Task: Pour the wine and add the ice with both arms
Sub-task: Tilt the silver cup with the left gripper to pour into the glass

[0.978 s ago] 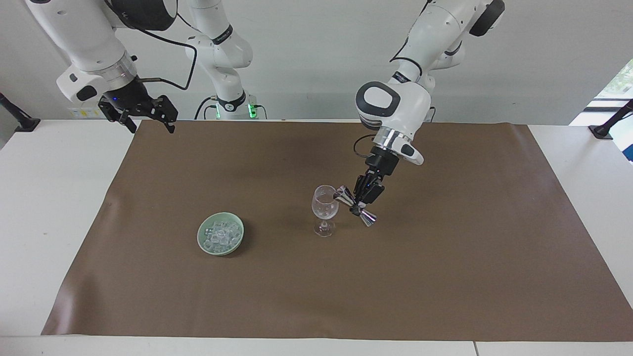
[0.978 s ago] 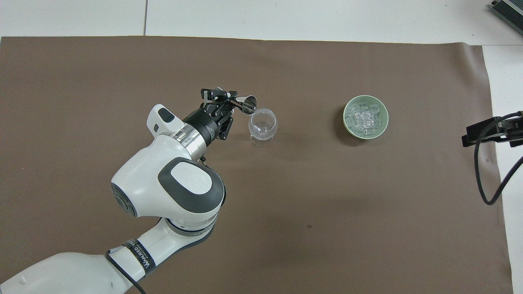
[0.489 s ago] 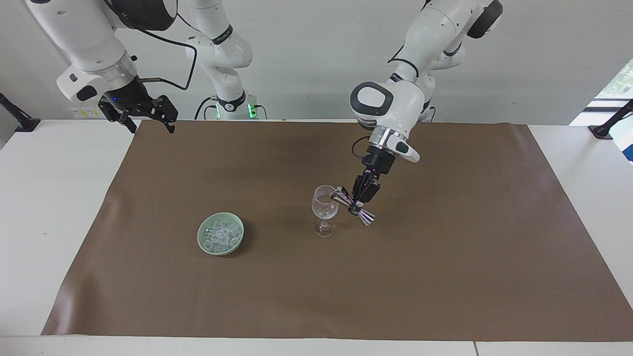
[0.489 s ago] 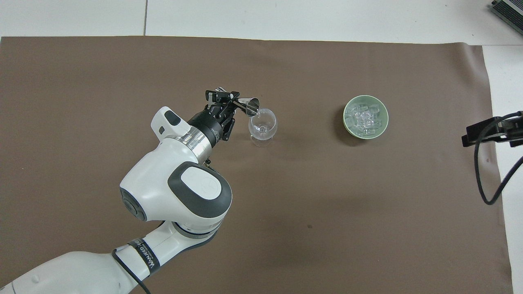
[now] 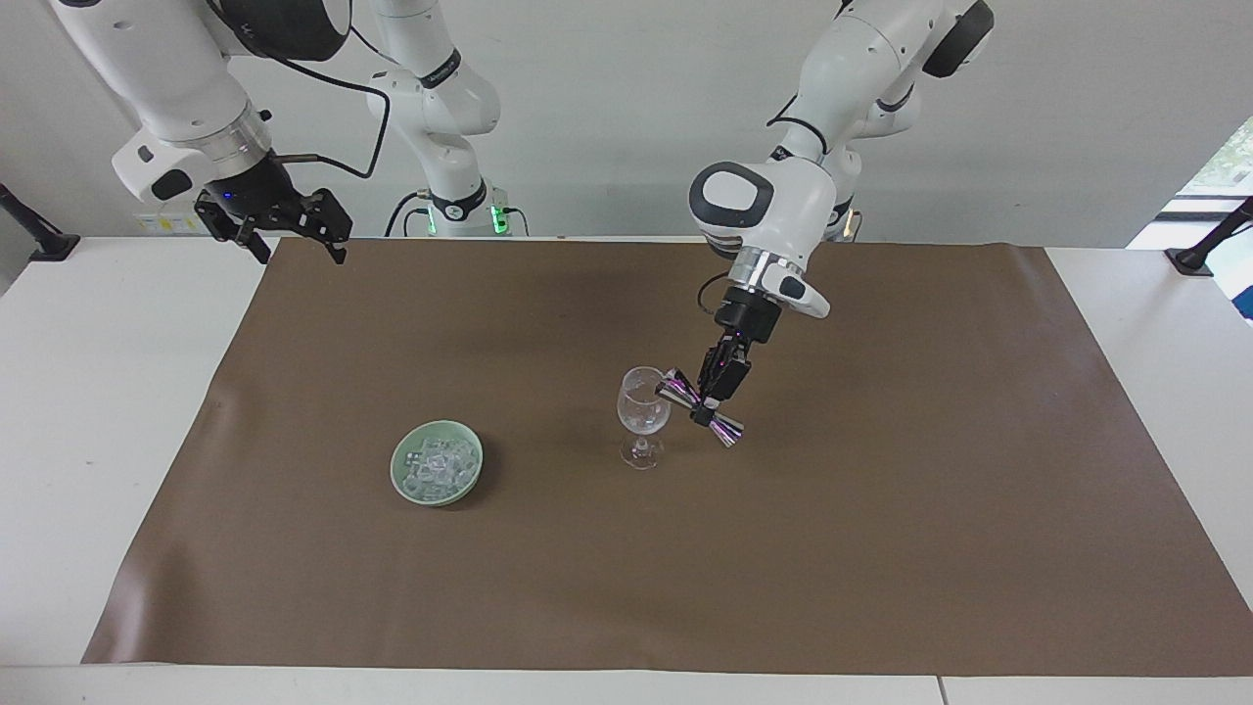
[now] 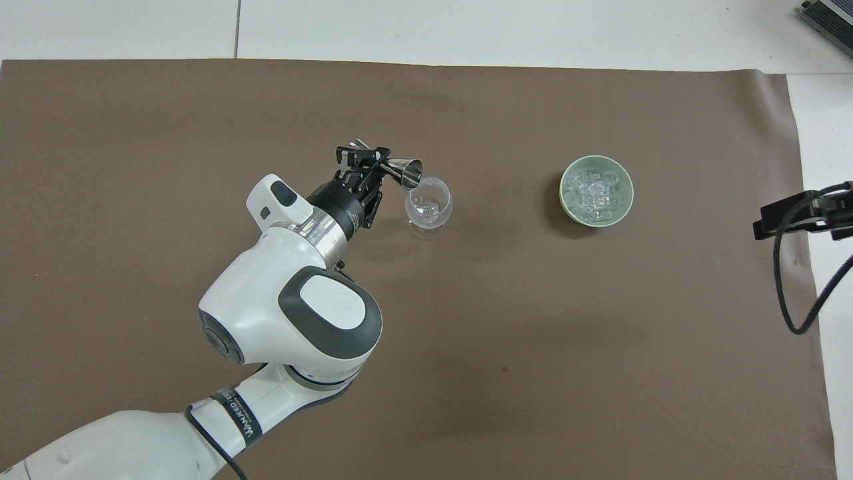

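A brown mat (image 5: 881,548) fills most of both frames, spread over the white table (image 5: 88,392). The left arm (image 6: 293,320) rises from the overhead view's lower left; its left gripper (image 5: 707,403) is clenched on a silver jigger (image 5: 701,406), tipped with one mouth at the rim of the wine glass (image 5: 643,411), upright at mid-frame. The right gripper (image 5: 279,227) waits at the facing view's upper left, over the mat's side edge, fingers spread and holding nothing. A green bowl (image 5: 403,460) in the facing view's lower left holds the ice (image 5: 439,464), a heap of clear cubes.
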You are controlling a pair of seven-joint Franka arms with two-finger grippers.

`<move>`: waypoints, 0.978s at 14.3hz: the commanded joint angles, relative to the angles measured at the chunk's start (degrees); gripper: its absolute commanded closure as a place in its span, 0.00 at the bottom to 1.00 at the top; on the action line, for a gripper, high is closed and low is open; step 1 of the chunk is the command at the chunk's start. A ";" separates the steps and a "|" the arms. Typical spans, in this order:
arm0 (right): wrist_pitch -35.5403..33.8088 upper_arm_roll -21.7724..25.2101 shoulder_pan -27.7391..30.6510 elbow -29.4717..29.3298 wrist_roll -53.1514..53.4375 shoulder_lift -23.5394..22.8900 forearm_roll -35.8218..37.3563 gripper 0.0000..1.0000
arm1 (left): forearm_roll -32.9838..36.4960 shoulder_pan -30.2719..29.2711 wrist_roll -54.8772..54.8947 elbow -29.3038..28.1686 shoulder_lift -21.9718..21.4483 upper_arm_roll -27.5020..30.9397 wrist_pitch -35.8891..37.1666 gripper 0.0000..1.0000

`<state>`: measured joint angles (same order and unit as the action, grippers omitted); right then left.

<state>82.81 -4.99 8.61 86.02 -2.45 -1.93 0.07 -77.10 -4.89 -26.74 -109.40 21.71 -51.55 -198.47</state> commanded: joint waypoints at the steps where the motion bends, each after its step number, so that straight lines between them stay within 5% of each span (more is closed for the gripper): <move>1: 0.16 0.15 0.17 0.64 -1.15 0.70 -1.39 0.00 | 1.08 1.11 1.34 1.29 1.23 0.13 -2.10 1.00; 14: 0.16 0.15 0.17 0.64 -1.15 0.70 -1.39 0.00 | 2.83 1.37 7.14 1.29 1.59 0.31 -2.10 1.00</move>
<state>82.81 -4.99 8.61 86.02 -2.45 -1.93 0.07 -75.38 -4.65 -20.90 -109.40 21.86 -51.55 -198.77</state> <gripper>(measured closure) 0.000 0.789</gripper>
